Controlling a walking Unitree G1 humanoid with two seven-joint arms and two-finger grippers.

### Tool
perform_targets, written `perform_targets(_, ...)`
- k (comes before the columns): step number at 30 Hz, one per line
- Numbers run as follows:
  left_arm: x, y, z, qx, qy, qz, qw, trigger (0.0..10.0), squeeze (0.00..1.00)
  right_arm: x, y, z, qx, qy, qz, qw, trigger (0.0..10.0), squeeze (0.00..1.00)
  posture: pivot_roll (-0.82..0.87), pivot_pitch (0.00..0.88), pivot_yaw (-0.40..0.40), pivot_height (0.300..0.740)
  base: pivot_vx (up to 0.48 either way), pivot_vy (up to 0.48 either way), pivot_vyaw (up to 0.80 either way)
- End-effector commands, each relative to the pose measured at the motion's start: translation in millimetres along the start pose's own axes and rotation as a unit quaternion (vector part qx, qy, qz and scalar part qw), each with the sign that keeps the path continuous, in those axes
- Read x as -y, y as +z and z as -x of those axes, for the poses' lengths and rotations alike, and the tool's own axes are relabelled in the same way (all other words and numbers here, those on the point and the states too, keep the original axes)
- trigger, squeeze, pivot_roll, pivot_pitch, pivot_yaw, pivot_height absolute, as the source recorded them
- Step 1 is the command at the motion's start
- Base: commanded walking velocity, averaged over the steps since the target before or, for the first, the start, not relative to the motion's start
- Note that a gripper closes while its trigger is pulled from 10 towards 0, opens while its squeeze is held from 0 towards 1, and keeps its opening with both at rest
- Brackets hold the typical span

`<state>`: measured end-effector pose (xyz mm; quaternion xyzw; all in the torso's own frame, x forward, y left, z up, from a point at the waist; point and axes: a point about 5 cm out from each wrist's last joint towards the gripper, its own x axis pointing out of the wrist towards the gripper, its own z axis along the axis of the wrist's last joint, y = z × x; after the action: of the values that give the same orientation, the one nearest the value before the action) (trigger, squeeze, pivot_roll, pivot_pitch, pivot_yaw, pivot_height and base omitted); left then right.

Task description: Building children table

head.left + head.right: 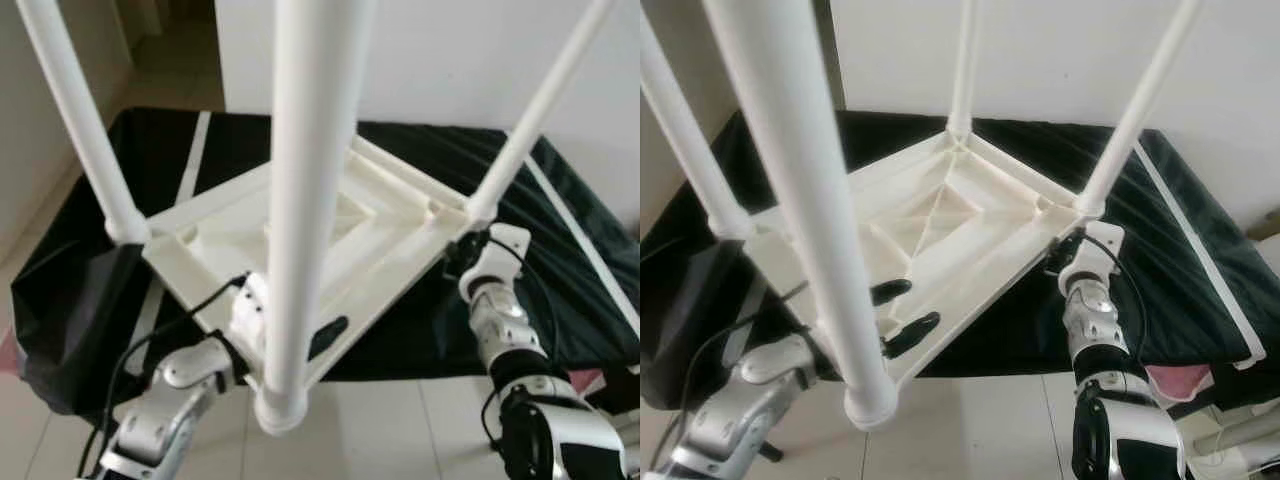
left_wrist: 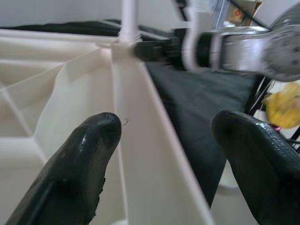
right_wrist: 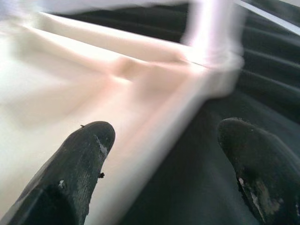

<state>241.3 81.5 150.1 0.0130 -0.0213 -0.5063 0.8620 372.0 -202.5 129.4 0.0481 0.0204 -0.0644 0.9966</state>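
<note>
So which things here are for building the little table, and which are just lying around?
For the job:
table top, upside down
legs, standing up from it
left end effector, astride the near rim
right end effector, at the right corner

Lying about:
black cloth under the table
pink thing
yellow thing

No readable text anywhere.

No letters, numbers, brand marks or signs can be read on the white table, on the black cloth beside the right gripper, or on the pink and yellow items further off, which are too small and blurred to show any print.
</note>
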Motion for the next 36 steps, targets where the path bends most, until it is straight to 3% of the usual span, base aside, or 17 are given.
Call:
perform_targets(1, 4.5, 3.3, -9.0, 0.009, 0.001, -0.007, 1.000, 10.0, 0.00, -5.3, -0.2, -1.1, 0.001, 0.007, 0.005, 1.000, 10.0, 0.00, 0.08, 0.000, -0.070, 0.740, 0.000, 0.000, 0.00)
perform_targets(5, 1.8, 6.4, -12.9, 0.020, 0.018, -0.012, 1.000, 10.0, 0.00, -0.6, 1.8, -1.2, 0.011, -0.021, 0.009, 1.000, 10.0, 0.00, 0.09, 0.000, -0.070, 0.740, 0.000, 0.000, 0.00)
perform_targets(6, -10.3, 10.7, -10.0, 0.034, 0.064, -0.025, 0.997, 10.0, 0.00, 18.6, 3.8, 3.1, 0.039, -0.090, 0.009, 0.995, 10.0, 0.00, 0.10, 0.000, -0.073, 0.740, 0.000, 0.000, 0.00)
perform_targets(9, -17.9, 12.7, -2.9, 0.041, 0.086, -0.025, 0.995, 10.0, 0.00, 29.5, 4.3, 6.8, 0.057, -0.116, 0.003, 0.992, 10.0, 0.00, 0.09, 0.003, -0.070, 0.740, 0.000, 0.000, 0.00)
perform_targets(15, -29.2, 15.5, 17.0, 0.049, 0.096, -0.008, 0.994, 10.0, 0.00, 38.3, 1.2, 17.8, 0.086, -0.110, 0.005, 0.990, 10.0, 0.00, 0.09, 0.013, -0.068, 0.740, 0.000, 0.000, 0.00)
perform_targets(20, -30.3, 13.9, 27.8, 0.031, 0.068, -0.007, 0.997, 10.0, 0.00, 37.6, -3.1, 25.4, 0.093, -0.083, 0.012, 0.992, 10.0, 0.00, 0.08, 0.021, -0.067, 0.740, 0.000, 0.000, 0.00)
perform_targets(23, -30.4, 15.6, 47.2, 0.011, 0.018, -0.026, 0.999, 10.0, 0.00, 39.7, -11.5, 38.9, 0.095, -0.052, 0.024, 0.994, 10.0, 0.00, 0.07, 0.033, -0.066, 0.740, 0.000, 0.000, 0.00)
perform_targets(25, -30.4, 15.6, 47.2, 0.011, 0.018, -0.026, 0.999, 10.0, 0.00, 39.7, -11.5, 38.9, 0.095, -0.052, 0.024, 0.994, 10.0, 0.00, 0.07, 0.033, -0.066, 0.740, 0.000, 0.000, 0.00)
perform_targets(27, -29.8, 11.8, 60.6, -0.024, -0.013, -0.052, 0.998, 10.0, 0.00, 46.9, -17.5, 45.5, 0.090, -0.055, 0.030, 0.994, 10.0, 0.00, 0.07, 0.039, -0.065, 0.740, 0.000, 0.000, 0.00)
perform_targets(31, -31.7, 5.7, 75.9, -0.075, -0.041, -0.066, 0.994, 10.0, 0.00, 56.6, -21.4, 51.5, 0.085, -0.062, 0.035, 0.994, 10.0, 0.00, 0.08, 0.046, -0.067, 0.740, 0.000, 0.000, 0.00)
perform_targets(36, -30.9, 2.2, 82.5, -0.104, -0.061, -0.063, 0.991, 10.0, 0.00, 59.0, -20.7, 53.2, 0.085, -0.061, 0.037, 0.994, 10.0, 0.00, 0.08, 0.048, -0.067, 0.740, 0.000, 0.000, 0.00)
